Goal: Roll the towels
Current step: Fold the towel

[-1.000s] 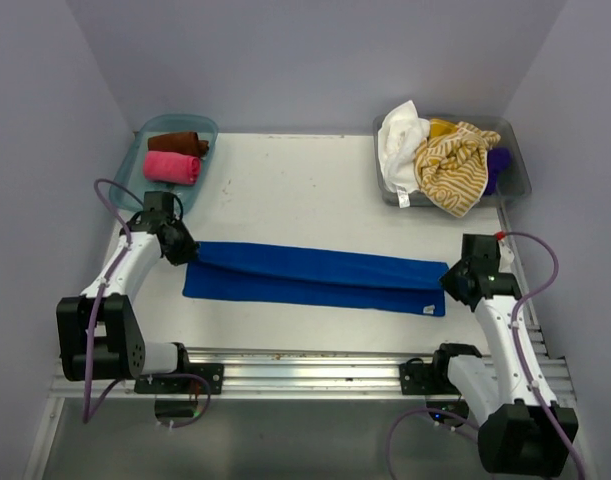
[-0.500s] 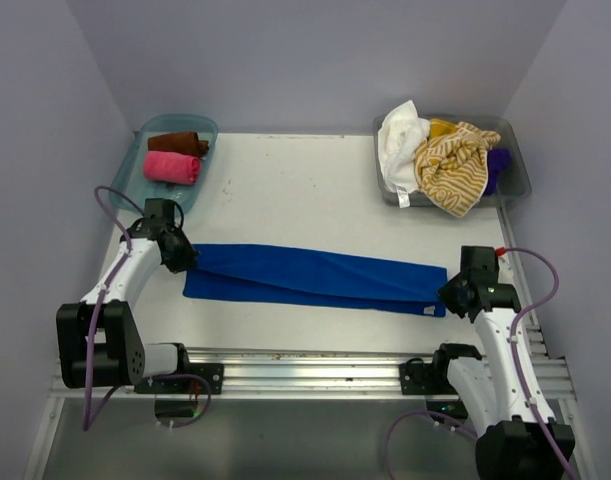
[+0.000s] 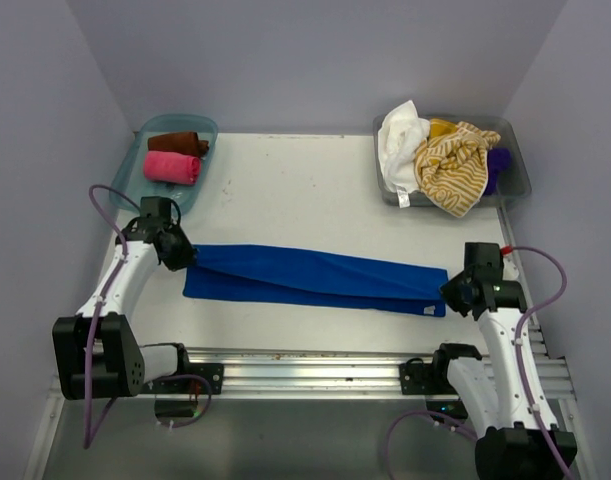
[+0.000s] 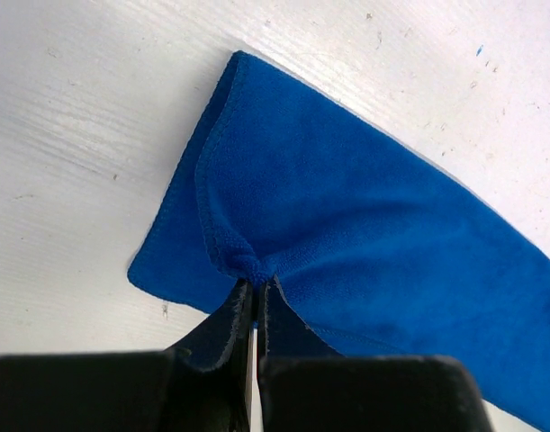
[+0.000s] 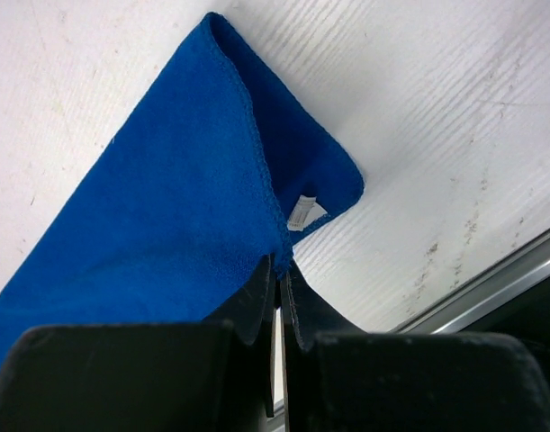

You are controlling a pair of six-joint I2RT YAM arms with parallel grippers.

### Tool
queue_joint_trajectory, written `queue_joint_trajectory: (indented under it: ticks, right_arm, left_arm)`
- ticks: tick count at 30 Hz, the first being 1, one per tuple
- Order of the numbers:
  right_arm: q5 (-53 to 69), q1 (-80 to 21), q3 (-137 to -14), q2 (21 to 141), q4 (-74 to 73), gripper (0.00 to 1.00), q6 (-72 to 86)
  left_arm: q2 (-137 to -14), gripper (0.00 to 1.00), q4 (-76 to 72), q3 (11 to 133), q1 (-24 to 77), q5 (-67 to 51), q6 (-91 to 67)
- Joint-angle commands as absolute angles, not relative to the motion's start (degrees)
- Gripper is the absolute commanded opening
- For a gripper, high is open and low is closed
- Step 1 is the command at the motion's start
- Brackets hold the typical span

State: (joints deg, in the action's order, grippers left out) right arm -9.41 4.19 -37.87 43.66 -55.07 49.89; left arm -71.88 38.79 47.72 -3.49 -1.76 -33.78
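Looking down from the top camera, the whole rig sits in a little booth with plain lavender walls point(image 3: 305, 60) on three sides. The work surface is a white table point(image 3: 305, 190). Close up in the wrist views it's kinda scuffed, with faint streaks and small dark specks. An aluminium rail point(image 3: 305, 358) runs along the near edge where the arm bases are bolted.

The blue towel point(image 3: 315, 277) lies flat across the near half of the table as a long folded strip, slanting a bit from left to right. The left gripper point(image 3: 183, 257) is clamped tight on the top layer at the towel's left end, and the cloth bunches into a little pucker right at the fingertips point(image 4: 243, 310). The right gripper point(image 3: 448, 288) is pinched down on the right end the same way, just beside a small white tag point(image 5: 303, 211) poking out of the fold.

Far left corner has a teal tray point(image 3: 210, 126) holding a brown roll point(image 3: 175, 142) and a pink roll point(image 3: 172, 167) side by side. Far right is a clear bin point(image 3: 515, 170) with a loose heap: a white towel point(image 3: 397, 135), a yellow striped towel point(image 3: 453, 165) flopping over the front rim, and a purple towel point(image 3: 497, 162) mostly buried.
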Motion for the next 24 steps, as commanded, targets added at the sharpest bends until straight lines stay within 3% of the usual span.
queue_joint_trajectory:
  ticks: [1, 13, 22, 24]
  right_arm:
    - [-10.63, 4.31, -36.14, 40.52, -58.88, 0.00, 54.13]
    - [-17.57, 4.31, -31.12, 37.35, -59.50, 0.00, 59.32]
    - [-16.17, 4.31, -28.48, 39.73, -55.99, 0.00, 58.27]
    - [-15.39, 4.39, -28.30, 39.64, -54.94, 0.14, 57.83]
  left_arm:
    - [-71.27, 0.00, 38.41, 47.64, -4.13, -0.98, -32.70]
    - [-72.77, 0.00, 37.00, 43.86, -4.13, -0.18, -32.69]
    - [-72.25, 0.00, 37.27, 42.37, -4.13, -0.26, -35.33]
    - [-72.16, 0.00, 37.53, 42.28, -4.13, -0.26, -35.77]
